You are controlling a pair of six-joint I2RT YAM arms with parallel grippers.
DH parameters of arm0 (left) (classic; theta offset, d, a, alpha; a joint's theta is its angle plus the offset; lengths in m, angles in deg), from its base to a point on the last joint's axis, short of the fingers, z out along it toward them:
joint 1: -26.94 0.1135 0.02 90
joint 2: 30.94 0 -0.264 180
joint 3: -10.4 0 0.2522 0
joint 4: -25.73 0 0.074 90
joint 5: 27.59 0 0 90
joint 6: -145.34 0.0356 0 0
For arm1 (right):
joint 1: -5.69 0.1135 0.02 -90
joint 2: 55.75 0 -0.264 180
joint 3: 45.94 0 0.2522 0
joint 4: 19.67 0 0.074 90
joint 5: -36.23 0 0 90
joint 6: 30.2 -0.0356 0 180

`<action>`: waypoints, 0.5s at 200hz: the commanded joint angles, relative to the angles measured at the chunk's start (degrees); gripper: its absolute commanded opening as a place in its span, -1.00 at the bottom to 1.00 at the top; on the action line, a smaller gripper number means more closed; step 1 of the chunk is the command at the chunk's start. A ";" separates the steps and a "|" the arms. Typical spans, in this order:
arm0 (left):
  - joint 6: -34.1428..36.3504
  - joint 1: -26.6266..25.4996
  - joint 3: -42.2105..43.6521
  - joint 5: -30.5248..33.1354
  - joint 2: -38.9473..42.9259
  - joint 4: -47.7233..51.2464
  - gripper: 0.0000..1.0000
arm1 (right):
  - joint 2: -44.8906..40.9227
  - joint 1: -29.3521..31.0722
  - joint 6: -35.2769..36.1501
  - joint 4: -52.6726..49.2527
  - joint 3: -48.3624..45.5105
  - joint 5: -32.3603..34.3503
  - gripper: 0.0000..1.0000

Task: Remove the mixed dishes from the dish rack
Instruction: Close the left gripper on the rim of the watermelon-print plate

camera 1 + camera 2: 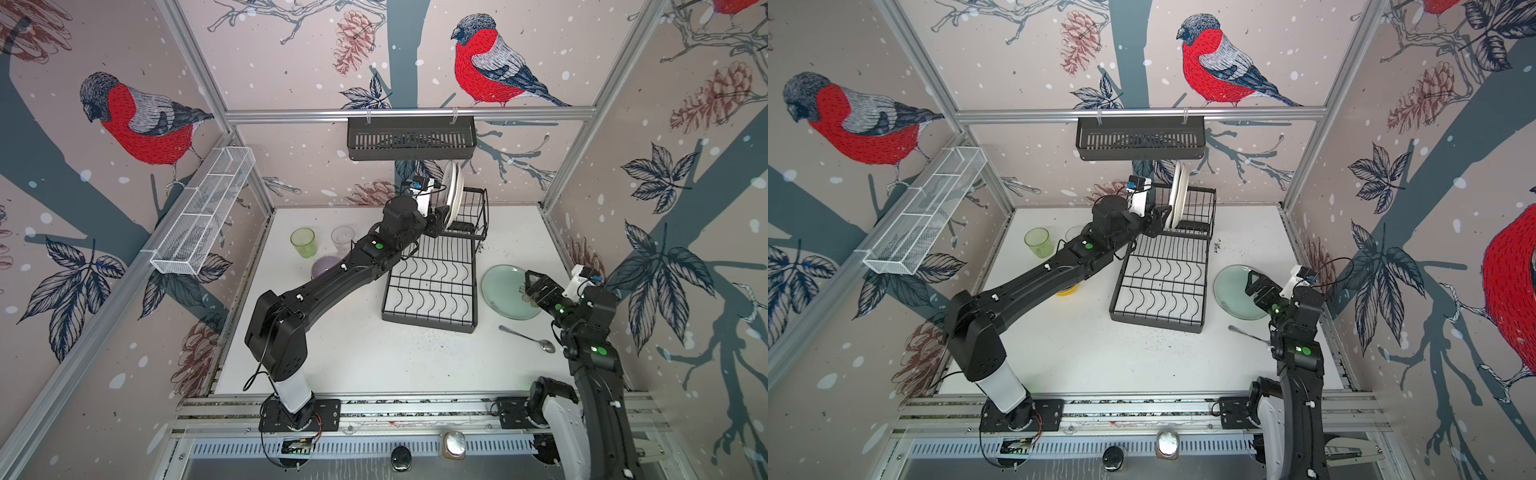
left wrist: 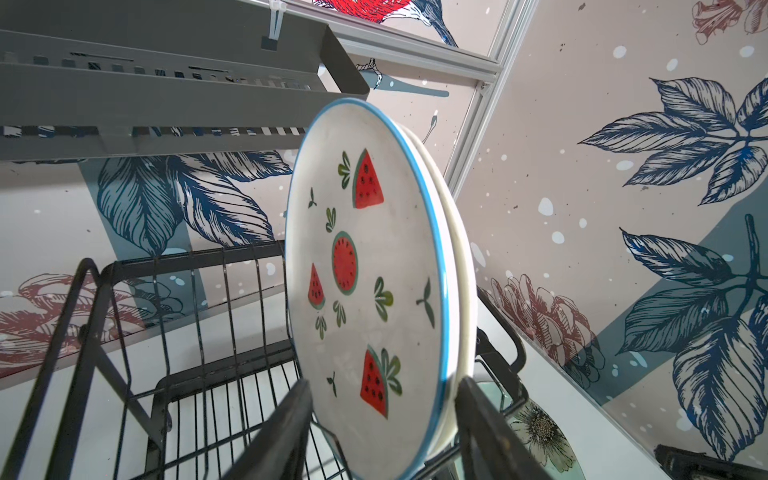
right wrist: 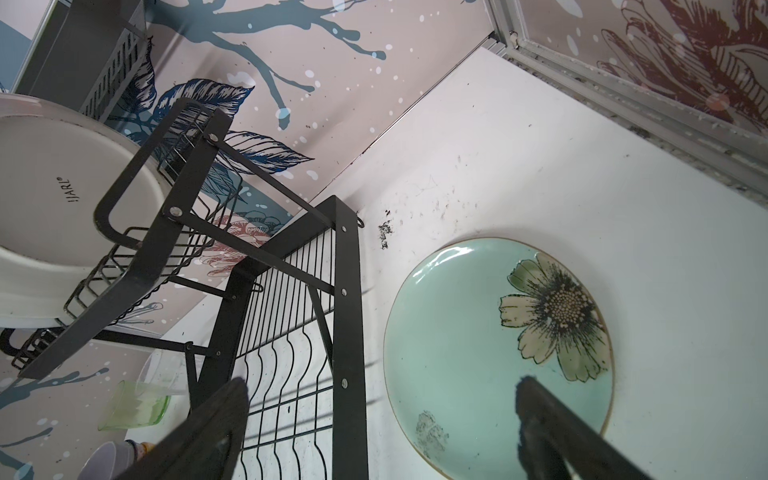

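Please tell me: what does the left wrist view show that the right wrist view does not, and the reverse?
Only the left wrist view: the watermelon face of the patterned plate, standing in the dish rack's raised tier, and the left gripper, one finger on either side of the plates' lower edge.
Only the right wrist view: the green glass, the lilac bowl, the rack's wavy lower tier and the open right gripper.
Both: the rack, the plain white plate, the pale green plate flat on the table, and the dark shelf basket.
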 commanded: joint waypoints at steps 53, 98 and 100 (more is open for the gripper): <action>4.61 -0.99 -4.11 4.61 -3.34 3.34 0.00 | -0.14 -0.29 -0.80 -1.60 -0.68 2.40 0.99; 6.29 -2.19 -6.09 6.32 -5.00 4.12 -0.08 | -0.03 -0.33 -0.86 -1.83 -0.86 2.36 0.99; 6.29 -2.23 -6.13 6.32 -5.09 4.24 -0.10 | -0.03 -0.37 -0.86 -1.85 -0.86 2.36 0.99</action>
